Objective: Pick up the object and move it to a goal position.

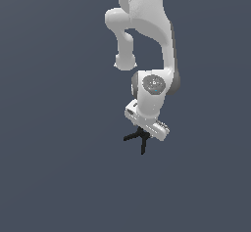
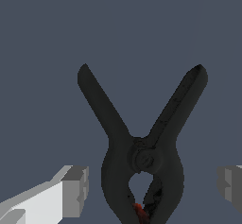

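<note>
Just below the white gripper [image 1: 142,131], a little right of centre in the exterior view, the black spring clamp [image 1: 140,138] lies on the grey floor [image 1: 54,177]. The wrist view shows the gripper's fingers [image 2: 75,191] spread wide on either side of the clamp's pivot, not touching it. Judging by this, grasping, lifting and carrying all remain; no goal marker is visible. Count: one clamp, one gripper.

We see a plain, flat slate-blue surface [image 1: 54,167] behind the gripper and clamp in both views, evenly lit and featureless.
</note>
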Tool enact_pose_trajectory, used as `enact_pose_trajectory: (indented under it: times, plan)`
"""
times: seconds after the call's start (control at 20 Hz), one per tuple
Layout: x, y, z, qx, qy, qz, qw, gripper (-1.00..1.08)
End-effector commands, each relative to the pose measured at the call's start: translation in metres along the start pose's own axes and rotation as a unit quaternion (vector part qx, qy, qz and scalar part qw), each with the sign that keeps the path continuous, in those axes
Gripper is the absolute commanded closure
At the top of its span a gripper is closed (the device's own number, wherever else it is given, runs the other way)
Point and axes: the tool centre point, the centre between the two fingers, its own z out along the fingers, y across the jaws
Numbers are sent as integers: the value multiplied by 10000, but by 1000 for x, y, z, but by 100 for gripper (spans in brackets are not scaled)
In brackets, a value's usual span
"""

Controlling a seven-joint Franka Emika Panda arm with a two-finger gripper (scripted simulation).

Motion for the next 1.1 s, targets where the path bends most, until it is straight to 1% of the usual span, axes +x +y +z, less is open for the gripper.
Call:
enact_pose_trajectory:
  times: [0.0,0.45,0.7,0.75,1.05]
  plan:
    - [0,0,3,-1,-1,1,10000,-92]
    - [-1,1,43,-1,1,21,10000,-92]
    - [0,0,50,-1,1,21,10000,-92]
    - [0,0,50,-1,1,21,10000,108]
    - [0,0,50,-1,1,21,10000,108]
